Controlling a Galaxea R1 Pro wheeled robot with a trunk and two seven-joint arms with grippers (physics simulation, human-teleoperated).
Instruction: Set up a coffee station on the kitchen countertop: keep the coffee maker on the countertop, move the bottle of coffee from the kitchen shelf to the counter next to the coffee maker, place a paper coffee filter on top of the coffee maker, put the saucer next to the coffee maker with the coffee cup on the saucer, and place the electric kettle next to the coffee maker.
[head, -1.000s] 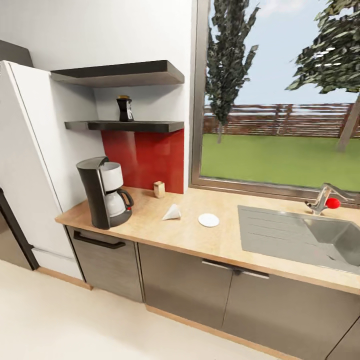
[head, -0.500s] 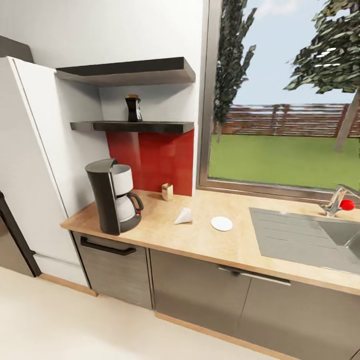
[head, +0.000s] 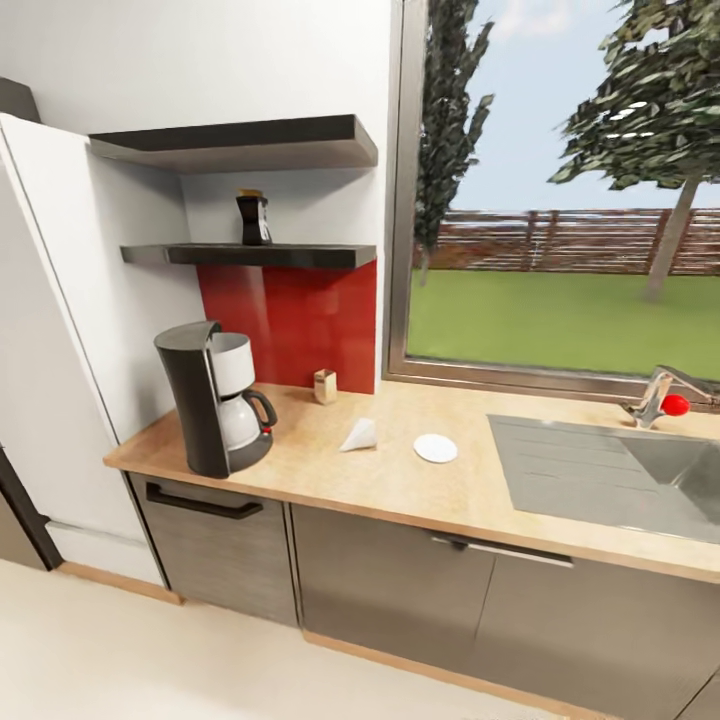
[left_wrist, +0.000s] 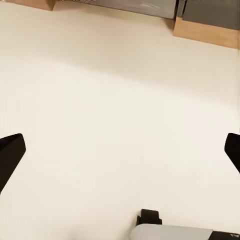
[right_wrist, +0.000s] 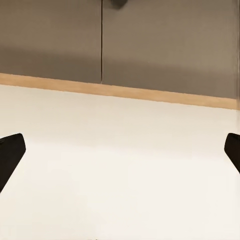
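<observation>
The coffee maker (head: 215, 395) stands at the left end of the kitchen countertop (head: 380, 485). On the kitchen shelf (head: 300, 256) above it sits the bottle of coffee (head: 253, 218). The paper coffee filter (head: 359, 436) lies on the counter to the right of the machine, and the saucer (head: 435, 448) lies flat a little further right. The coffee cup and the electric kettle are out of view. My left gripper (left_wrist: 120, 152) is open over bare floor. My right gripper (right_wrist: 120, 152) is open too, facing the floor and the cabinet fronts (right_wrist: 150, 40).
A thicker dark board (head: 250, 143) hangs above the shelf. A small wooden box (head: 324, 386) stands by the red backsplash. A steel sink (head: 640, 480) with a tap (head: 660, 395) takes up the counter's right end. A white fridge (head: 60, 330) flanks the left.
The head view has swung a little left, then back right, with the counter now slightly nearer. Nothing on the counter or the shelf has moved.
</observation>
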